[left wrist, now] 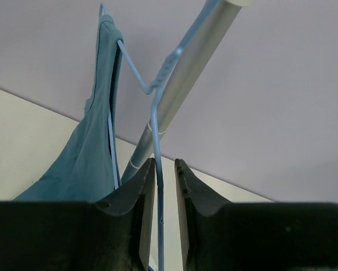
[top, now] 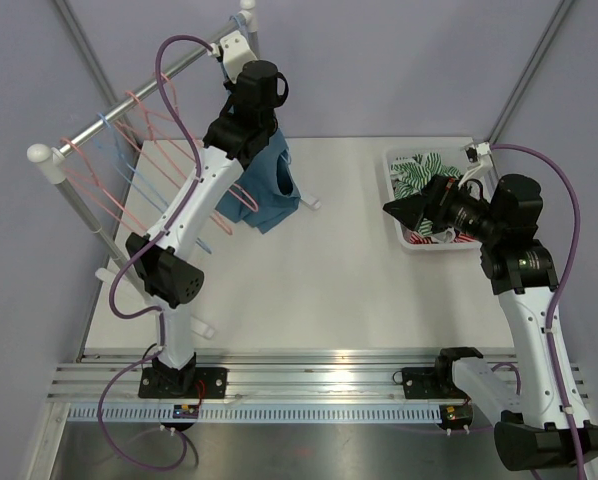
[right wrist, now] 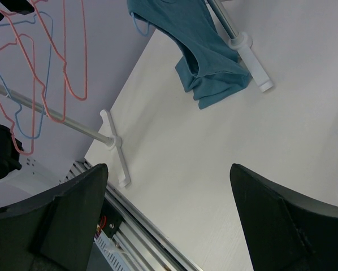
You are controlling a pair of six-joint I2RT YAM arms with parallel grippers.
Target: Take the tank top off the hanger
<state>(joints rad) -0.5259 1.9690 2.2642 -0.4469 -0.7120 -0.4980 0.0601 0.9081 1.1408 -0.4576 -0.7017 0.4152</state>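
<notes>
A teal tank top (top: 269,185) hangs on a blue wire hanger (left wrist: 155,130) from the silver rail (top: 184,60) at the back left. My left gripper (top: 247,72) is raised at the rail just above the garment. In the left wrist view its fingers (left wrist: 165,164) stand a narrow gap apart with the hanger wire between them, against the left finger and clear of the right one. The tank top (left wrist: 90,147) hangs to the wire's left. My right gripper (top: 394,208) is wide open and empty, in the air to the right of the garment (right wrist: 206,51).
Several empty pink and blue hangers (top: 139,150) hang further left on the rail. A white basket (top: 391,182) with patterned clothes stands at the back right, behind my right gripper. The rack's white feet (top: 311,203) (top: 201,327) rest on the table.
</notes>
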